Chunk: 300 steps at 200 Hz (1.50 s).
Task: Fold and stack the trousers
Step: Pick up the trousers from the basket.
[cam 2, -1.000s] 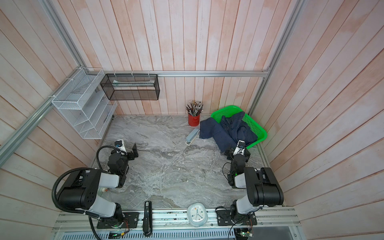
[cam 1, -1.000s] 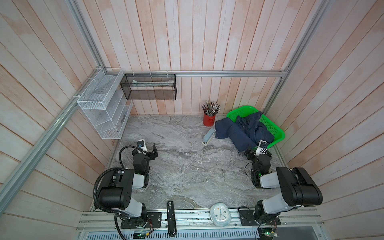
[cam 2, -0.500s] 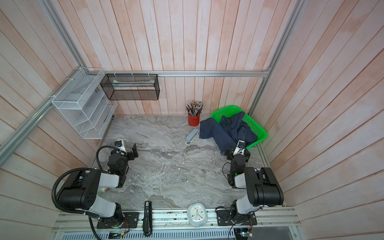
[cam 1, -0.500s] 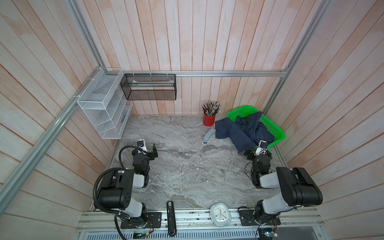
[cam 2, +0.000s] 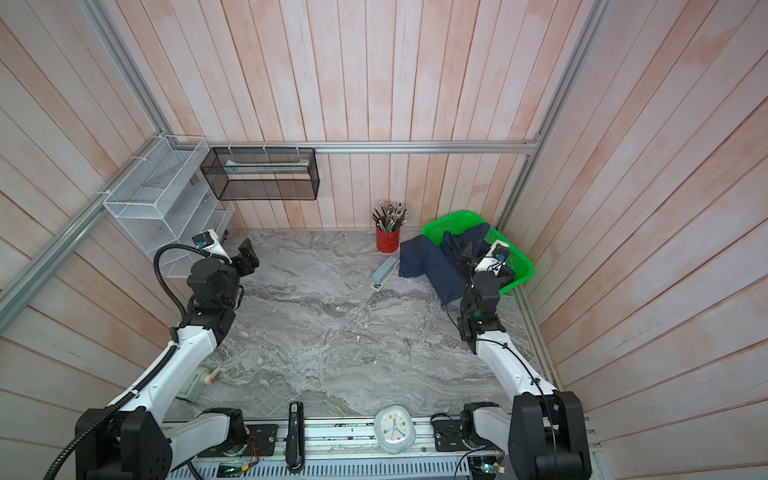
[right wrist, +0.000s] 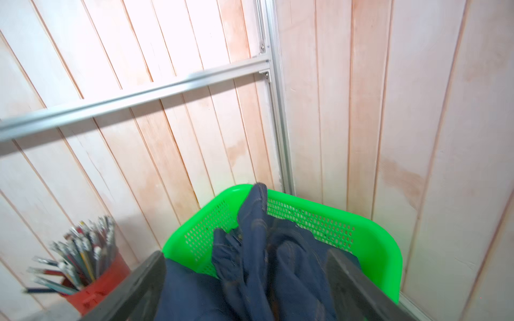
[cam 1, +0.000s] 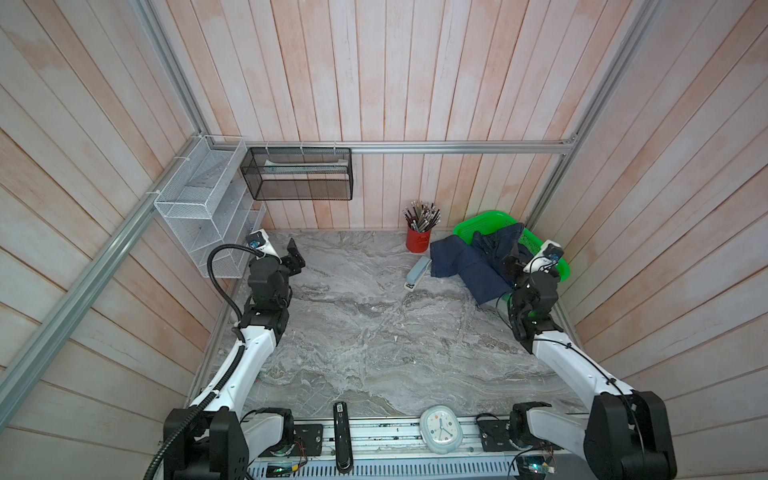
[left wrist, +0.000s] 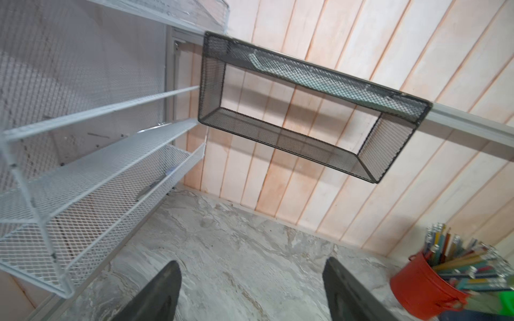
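The trousers (cam 1: 465,266) (cam 2: 432,266) are a crumpled heap of dark navy denim, half in the green basket (cam 1: 482,220) (cam 2: 453,218) at the back right and half spilled onto the marble table. My right gripper (cam 1: 513,262) (cam 2: 465,259) hovers open at the heap's right side. In the right wrist view the trousers (right wrist: 264,264) show beyond the spread jaws of the right gripper (right wrist: 244,254), against the basket (right wrist: 383,250). My left gripper (cam 1: 296,255) (cam 2: 248,251) (left wrist: 251,262) is open and empty over bare table at the back left.
A red pencil cup (cam 1: 417,243) and a grey stapler (cam 1: 417,272) lie just left of the trousers. A white mesh shelf (cam 1: 199,216) and black mesh basket (cam 1: 297,174) hang at the back left. A clock (cam 1: 440,428) and a black stapler (cam 1: 340,432) sit at the front edge.
Both arms have stretched out toward the back wall. The right gripper has come up to the trousers, and the left gripper has moved closer to the white shelf.
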### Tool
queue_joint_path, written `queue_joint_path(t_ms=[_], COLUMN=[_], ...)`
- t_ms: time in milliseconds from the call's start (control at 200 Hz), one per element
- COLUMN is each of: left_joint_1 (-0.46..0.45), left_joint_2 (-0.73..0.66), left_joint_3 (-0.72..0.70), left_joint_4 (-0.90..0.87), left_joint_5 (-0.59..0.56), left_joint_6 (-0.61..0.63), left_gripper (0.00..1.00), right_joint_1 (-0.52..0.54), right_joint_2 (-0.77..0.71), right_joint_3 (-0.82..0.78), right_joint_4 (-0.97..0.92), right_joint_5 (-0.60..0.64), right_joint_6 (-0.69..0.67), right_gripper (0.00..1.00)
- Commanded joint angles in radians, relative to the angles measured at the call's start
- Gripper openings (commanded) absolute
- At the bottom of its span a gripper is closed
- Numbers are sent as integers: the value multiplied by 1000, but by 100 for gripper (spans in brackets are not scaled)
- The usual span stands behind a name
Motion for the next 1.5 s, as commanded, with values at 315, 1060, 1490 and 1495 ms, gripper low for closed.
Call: queue_joint_path(t_ms=[315, 1060, 1490, 1495], left_joint_1=[-363, -474, -474, -474], left_joint_2=[242, 389, 368, 368], left_joint_3=[279, 296, 277, 276], left_joint_4=[-412, -371, -384, -385], left_joint_5=[133, 299, 276, 276], left_joint_6=[-79, -106, -100, -100], left_gripper=[83, 82, 83, 83], right_joint_1=[-174, -249, -224, -223], right_joint_2=[386, 861, 862, 857], right_joint_3=[549, 1003, 1009, 1007], right_joint_4=[-717, -927, -926, -926], right_joint_5=[-354, -457, -464, -462], right_joint_6=[324, 242, 243, 244], right_gripper=[85, 78, 6, 4])
